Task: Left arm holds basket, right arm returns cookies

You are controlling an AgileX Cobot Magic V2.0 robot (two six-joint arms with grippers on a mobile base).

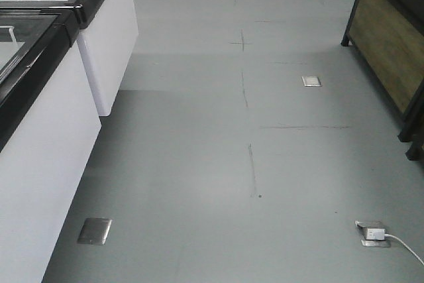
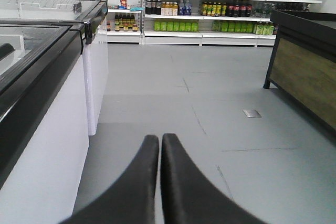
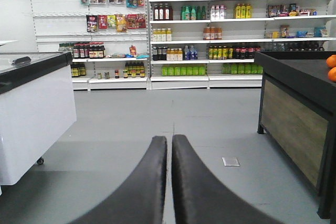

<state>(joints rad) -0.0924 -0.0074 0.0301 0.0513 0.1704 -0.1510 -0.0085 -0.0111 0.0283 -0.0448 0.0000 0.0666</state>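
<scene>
The basket and the cookies are out of view in all three views. My left gripper (image 2: pixel 159 138) is shut with nothing between its black fingers (image 2: pixel 142 182), pointing down the aisle above the grey floor. My right gripper (image 3: pixel 169 140) is also shut and empty, its black fingers (image 3: pixel 197 182) aimed at the far shelves. Neither arm appears in the front-facing view, which shows only floor and cabinets.
White chest freezers with black rims (image 1: pixel 40 97) line the left side. A dark wooden display stand (image 1: pixel 391 44) stands at the right, with oranges (image 3: pixel 331 67) on top. Store shelves of bottles (image 3: pixel 210 24) fill the back wall. Metal floor boxes (image 1: pixel 95 230) and a white plug with cable (image 1: pixel 376 233) lie on the floor.
</scene>
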